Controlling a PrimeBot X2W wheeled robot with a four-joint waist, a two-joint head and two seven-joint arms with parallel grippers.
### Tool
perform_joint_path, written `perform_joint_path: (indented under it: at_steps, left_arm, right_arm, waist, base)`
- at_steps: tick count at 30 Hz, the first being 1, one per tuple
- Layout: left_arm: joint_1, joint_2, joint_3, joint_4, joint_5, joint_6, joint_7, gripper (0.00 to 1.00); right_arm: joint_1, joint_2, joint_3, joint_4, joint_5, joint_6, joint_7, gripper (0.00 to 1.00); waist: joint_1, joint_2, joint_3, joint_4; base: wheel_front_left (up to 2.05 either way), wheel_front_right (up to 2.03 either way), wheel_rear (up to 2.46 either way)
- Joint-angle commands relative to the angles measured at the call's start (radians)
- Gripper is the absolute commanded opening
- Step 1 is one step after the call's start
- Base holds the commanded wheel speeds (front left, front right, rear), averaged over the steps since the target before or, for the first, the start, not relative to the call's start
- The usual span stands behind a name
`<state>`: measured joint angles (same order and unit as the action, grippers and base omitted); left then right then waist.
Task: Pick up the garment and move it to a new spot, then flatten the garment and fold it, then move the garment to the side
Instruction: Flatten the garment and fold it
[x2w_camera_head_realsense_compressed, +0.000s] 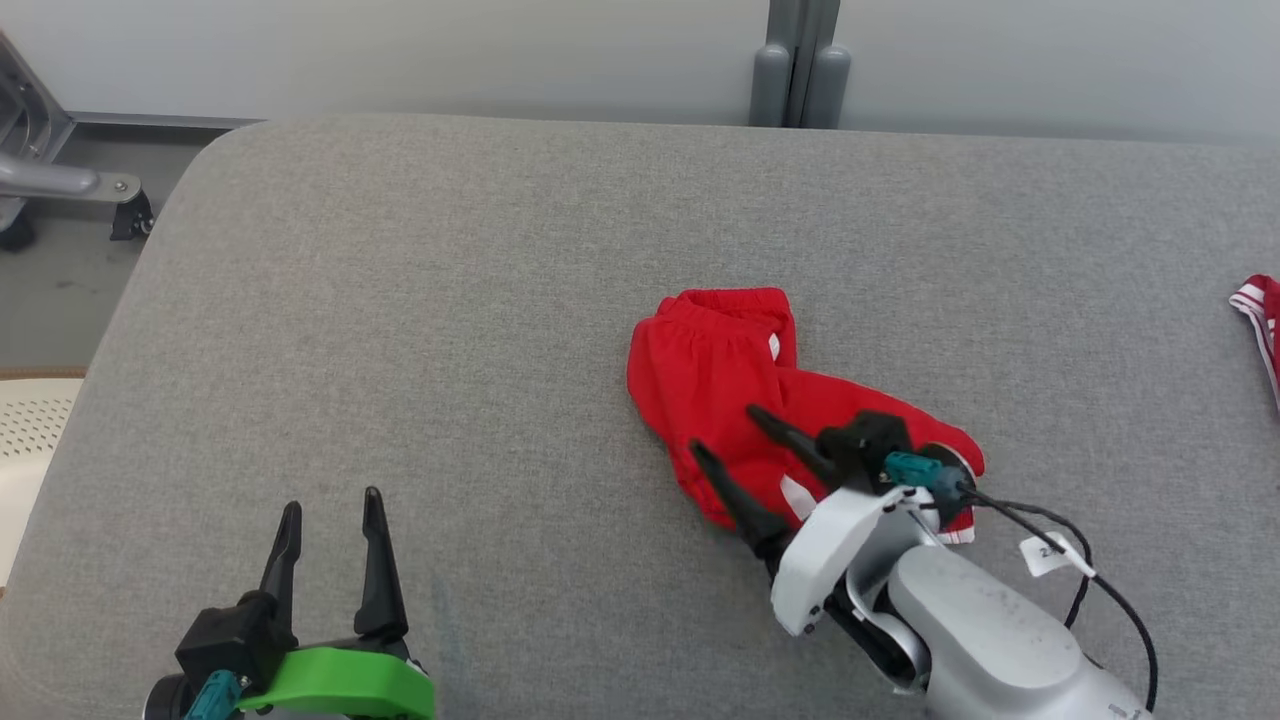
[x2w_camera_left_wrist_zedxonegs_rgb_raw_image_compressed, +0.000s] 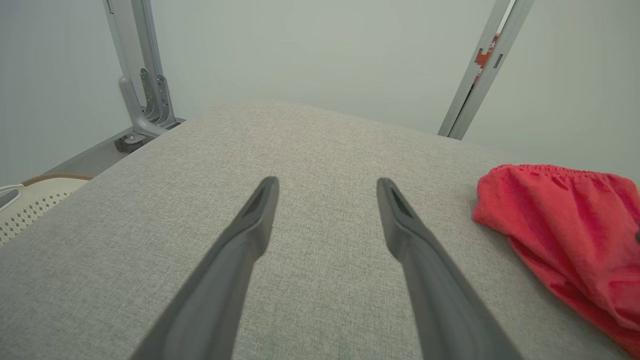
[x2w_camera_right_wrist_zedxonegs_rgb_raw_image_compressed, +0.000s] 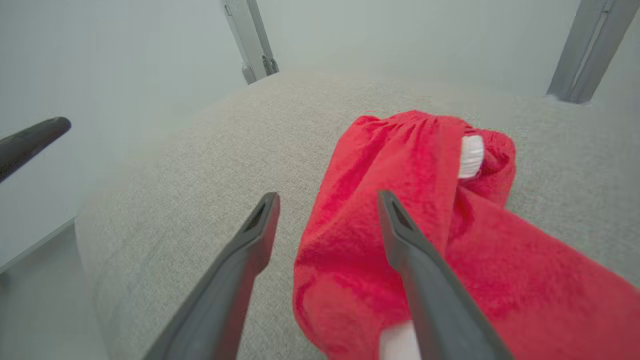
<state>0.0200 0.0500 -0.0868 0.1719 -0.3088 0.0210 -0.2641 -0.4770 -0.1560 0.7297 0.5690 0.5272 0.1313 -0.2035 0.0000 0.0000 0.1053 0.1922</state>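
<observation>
- Right gripper on its pale forearm, at 5 o'clock in the head view: jaws stand wide apart and clamp nothing. 1 finger lies over the cloth, the other over its edge.
- Left gripper at 7 o'clock: jaws wide apart, empty, over bare table, well apart from the cloth.
- Garment: red, bunched and twisted, lying on the grey table just right of centre, gathered waistband end toward 12 o'clock. Neither gripper holds it.
- Step, as judged: the garment lies at a spot mid-table, but flattening has not begun; no fold is made.
- Next move, as judged: both grippers need to take opposite edges, such as the waistband corners, and draw the cloth out flat. The left arm must reach toward 3 o'clock to get there.
- Second red piece with white stripes at the 3 o'clock table edge; leave alone.
- Writing: white tag on the right arm's cable shows a "2", the rest unreadable. White label at the waistband: no text legible. No brand seen.
</observation>
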Motion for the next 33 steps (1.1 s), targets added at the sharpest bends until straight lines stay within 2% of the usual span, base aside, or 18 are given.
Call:
perform_joint_path:
  at_steps: [1,4,7,12,13,14,15,16,21,28,29,30,31,33]
  left_arm:
    - [0.012,0.001,0.001,-0.002,-0.005,0.005,0.0,1.0]
    - [0.011,0.001,0.003,-0.002,-0.007,0.001,0.0,1.0]
    - [0.009,0.001,-0.004,-0.006,-0.011,0.003,0.0,1.0]
    - [-0.004,0.001,-0.014,-0.004,-0.016,0.007,0.0,1.0]
    - [-0.007,0.001,-0.016,-0.003,-0.017,0.006,0.0,1.0]
    - [-0.011,0.001,-0.017,-0.001,-0.019,0.006,0.0,1.0]
    - [-0.013,0.001,-0.017,0.001,-0.019,0.005,0.0,1.0]
    - [-0.015,0.001,-0.016,0.003,-0.021,0.006,0.0,1.0]
    - [-0.01,0.001,-0.013,0.008,-0.024,0.005,0.0,1.0]
    - [-0.007,0.001,-0.014,0.008,-0.027,0.009,0.0,1.0]
    - [-0.005,0.001,-0.014,0.006,-0.027,0.011,0.0,1.0]
    - [-0.004,0.001,-0.016,0.005,-0.027,0.012,0.0,1.0]
    - [-0.003,0.001,-0.017,0.004,-0.028,0.013,0.0,1.0]
    - [-0.002,0.001,-0.021,0.004,-0.03,0.013,0.0,1.0]
  right_arm:
    - [0.011,-0.007,-0.032,-0.02,-0.012,-0.001,-0.012,1.0]
    - [0.019,-0.01,-0.123,-0.045,-0.039,-0.001,-0.013,1.0]
    - [0.009,-0.006,-0.196,-0.02,-0.085,-0.001,0.011,1.0]
    - [-0.033,0.02,-0.227,0.063,-0.127,-0.001,0.072,1.0]
    - [-0.044,0.02,-0.229,0.079,-0.136,-0.002,0.075,0.85]
    - [-0.051,0.031,-0.228,0.096,-0.14,-0.001,0.076,0.39]
    - [-0.06,0.036,-0.221,0.107,-0.15,-0.001,0.073,0.29]
    - [-0.073,0.045,-0.213,0.117,-0.158,-0.001,0.066,0.0]
    - [-0.104,0.076,-0.143,0.134,-0.172,-0.001,0.041,0.0]
    - [-0.113,0.099,0.058,0.153,-0.138,-0.001,0.053,0.0]
    - [-0.113,0.1,0.087,0.163,-0.135,-0.001,0.057,0.62]
    - [-0.113,0.102,0.119,0.166,-0.134,-0.001,0.058,0.9]
    - [-0.115,0.104,0.159,0.164,-0.134,-0.001,0.051,1.0]
    - [-0.106,0.105,0.24,0.15,-0.108,-0.001,0.049,1.0]
  waist:
    - [0.0,0.0,-0.002,0.001]
    - [0.0,0.0,-0.002,0.009]
    - [0.0,0.0,0.002,0.025]
    - [0.0,0.0,0.009,0.062]
    - [0.0,0.0,0.011,0.069]
    - [0.0,0.0,0.012,0.078]
    - [0.0,0.0,0.013,0.086]
    - [0.0,0.0,0.013,0.094]
    - [0.0,0.0,0.006,0.123]
    - [0.0,0.0,0.003,0.135]
    - [0.0,0.0,0.003,0.133]
    - [0.0,0.0,0.004,0.132]
    - [0.0,0.0,0.005,0.129]
    - [0.0,0.0,0.006,0.122]
  base:
    - [0.0,0.0,0.0]
    - [0.0,0.0,0.0]
    - [0.0,0.0,0.0]
    - [0.0,0.0,0.0]
    - [0.0,0.0,0.0]
    - [0.0,0.0,0.0]
    - [0.0,0.0,0.0]
    - [0.0,0.0,0.0]
    - [0.0,0.0,0.0]
    - [0.0,0.0,0.0]
    - [0.0,0.0,0.0]
    - [0.0,0.0,0.0]
    - [0.0,0.0,0.0]
    - [0.0,0.0,0.0]
